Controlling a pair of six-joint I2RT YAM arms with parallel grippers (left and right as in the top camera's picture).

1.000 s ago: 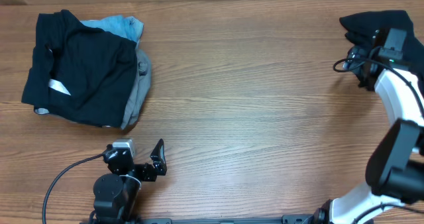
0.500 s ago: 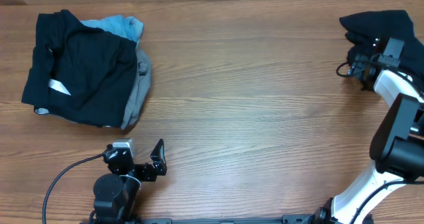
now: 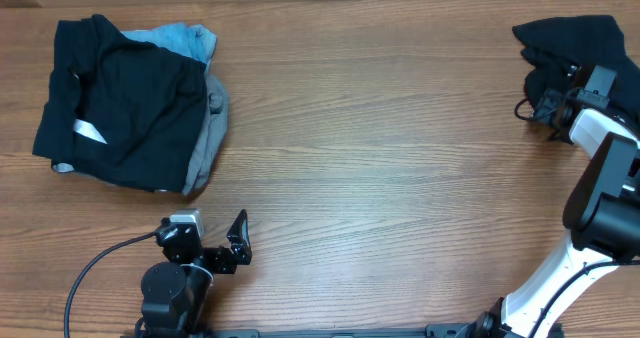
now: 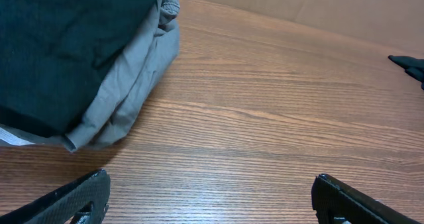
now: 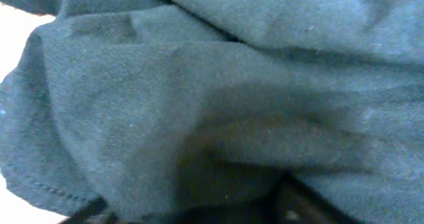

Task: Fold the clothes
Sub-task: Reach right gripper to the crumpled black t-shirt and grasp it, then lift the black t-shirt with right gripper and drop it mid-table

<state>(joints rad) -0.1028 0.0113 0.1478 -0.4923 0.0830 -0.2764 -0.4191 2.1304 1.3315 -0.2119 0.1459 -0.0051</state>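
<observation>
Stack at far left: a black garment with a slanted white strip label (image 3: 120, 108) lies over a light-blue garment (image 3: 185, 38) and a grey garment (image 3: 212, 128). All three sit in one rough pile, and none of them is my job here.
My left gripper (image 4: 211, 191): held well above the table at the near edge, just short of the pile, jaws wide apart and holding nothing.
Middle: the brown wood-grain table (image 3: 400, 178) is where I judge the shirt should be spread.
The clothes: the large plain black short-sleeved T-shirt of soft thin fabric (image 3: 575, 38) sits bunched in a heap at the far right corner, well apart from the pile. No sleeve or hem is laid flat, and I see no neck tag.
My right gripper (image 3: 545, 98): nosed into the near-left edge of that heap. My wrist view is all black cloth, folds and a stitched hem, with my fingers only dark hints at the bottom. The jaws are still apart and closing, not yet clamped on fabric.
Done so far: nothing I can count, since no fold has been made.
Left to do: get a sure grip, drag the shirt to the middle, flatten it with both arms, then fold it.
</observation>
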